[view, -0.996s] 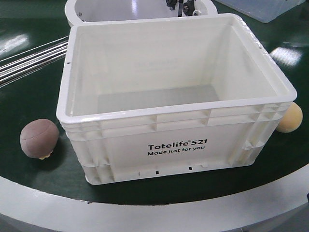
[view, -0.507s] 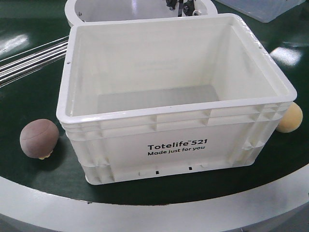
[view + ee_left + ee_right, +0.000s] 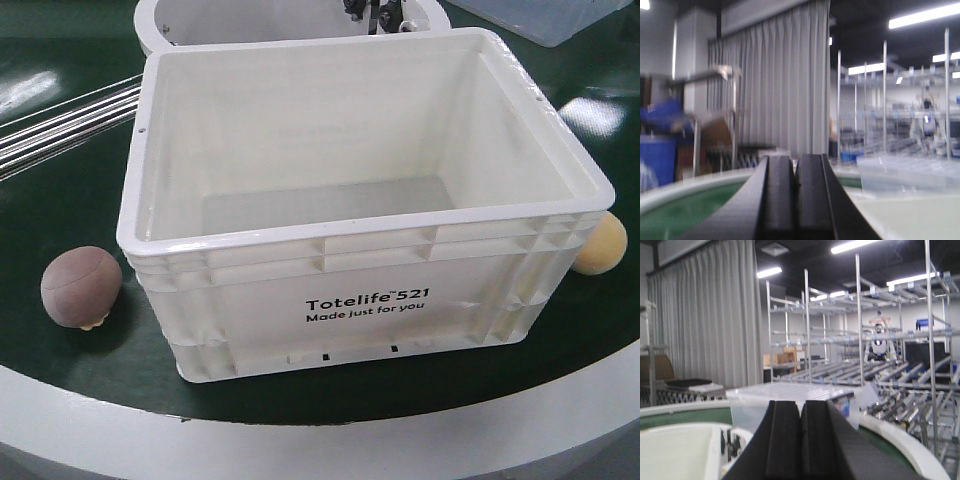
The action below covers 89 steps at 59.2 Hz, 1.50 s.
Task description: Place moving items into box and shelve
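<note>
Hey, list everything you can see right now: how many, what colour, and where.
box: one, white, centre of the table, nothing inside.
mauve-brown moving item: one, on the table left of the box.
yellow-tan moving item: one, on the table right of the box, partly hidden by its corner.
table: one, dark green top, white rim.
round container: one, white, behind the box.
metal rods: a bundle, silvery, left rear.
clear bin: one, translucent, right rear.
curtain: grey, background.
racks: metal, background.
left gripper: black, shut, empty.
right gripper: black, shut, empty.
</note>
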### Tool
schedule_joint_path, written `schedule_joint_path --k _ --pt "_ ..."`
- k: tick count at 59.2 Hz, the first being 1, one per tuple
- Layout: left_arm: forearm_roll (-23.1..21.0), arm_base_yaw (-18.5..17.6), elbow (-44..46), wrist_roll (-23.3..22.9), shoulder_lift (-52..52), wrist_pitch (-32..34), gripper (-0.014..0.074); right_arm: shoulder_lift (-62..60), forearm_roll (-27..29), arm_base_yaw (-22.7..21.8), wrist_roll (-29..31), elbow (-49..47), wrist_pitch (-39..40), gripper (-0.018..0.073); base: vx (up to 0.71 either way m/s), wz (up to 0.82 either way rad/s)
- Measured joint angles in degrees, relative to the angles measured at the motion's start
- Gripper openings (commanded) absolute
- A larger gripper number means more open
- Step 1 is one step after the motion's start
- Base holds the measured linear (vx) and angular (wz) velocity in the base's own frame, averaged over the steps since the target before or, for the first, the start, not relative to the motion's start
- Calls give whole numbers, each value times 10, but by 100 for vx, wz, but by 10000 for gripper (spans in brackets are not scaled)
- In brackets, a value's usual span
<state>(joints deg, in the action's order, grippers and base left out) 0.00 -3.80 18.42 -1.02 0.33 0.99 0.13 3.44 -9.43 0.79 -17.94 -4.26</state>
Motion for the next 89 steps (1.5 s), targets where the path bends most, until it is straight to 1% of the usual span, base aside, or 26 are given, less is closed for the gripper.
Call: schedule_joint_path --k 4,8,16,25,32,39,44,49,53,58,63,67,73,75,82,86,89 --pt "0 0 66 18 31 -29 -3 29 0 -1 0 -75 -51 -4 0 0" --pt "0 0 126 32 76 -55 -3 74 0 -1 0 -131 -82 -4 0 0" --pt "0 0 215 42 202 -72 -3 207 0 -1 -1 -214 -90 -4 0 0" --pt "0 0 227 43 309 -65 3 334 0 -1 -1 -232 -66 2 0 0" --pt "0 0 227 29 376 -66 28 407 0 -1 -1 -232 -65 36 0 0" --pt "0 0 227 4 424 -67 111 465 0 -1 9 -232 -64 112 0 0" --pt "0 0 227 -14 444 -68 209 493 0 -1 22 -232 -64 211 0 0" --pt "0 0 227 -20 456 -68 310 509 0 -1 33 -232 -55 326 0 0" --pt "0 0 227 -22 461 -67 379 518 0 -1 37 -232 -43 396 0 0" --pt "0 0 227 -24 465 -57 424 531 3 -1 37 -232 -23 454 0 0" --pt "0 0 228 -25 465 -53 430 540 12 -1 34 -232 -20 459 0 0" --pt "0 0 237 -35 465 -69 430 550 17 -2 32 -241 -50 459 0 0" --pt "0 0 267 -69 474 -139 430 579 19 -5 28 -280 -144 459 0 0" --pt "0 0 285 -81 481 -169 430 593 19 -6 27 -302 -176 459 0 0" --pt "0 8 349 -104 526 -254 430 648 19 -7 18 -382 -245 459 0 0" --pt "0 12 376 -110 557 -287 430 686 20 -16 3 -429 -280 459 0 0" --pt "0 13 390 -116 582 -301 430 719 23 -27 -15 -464 -309 459 0 0"
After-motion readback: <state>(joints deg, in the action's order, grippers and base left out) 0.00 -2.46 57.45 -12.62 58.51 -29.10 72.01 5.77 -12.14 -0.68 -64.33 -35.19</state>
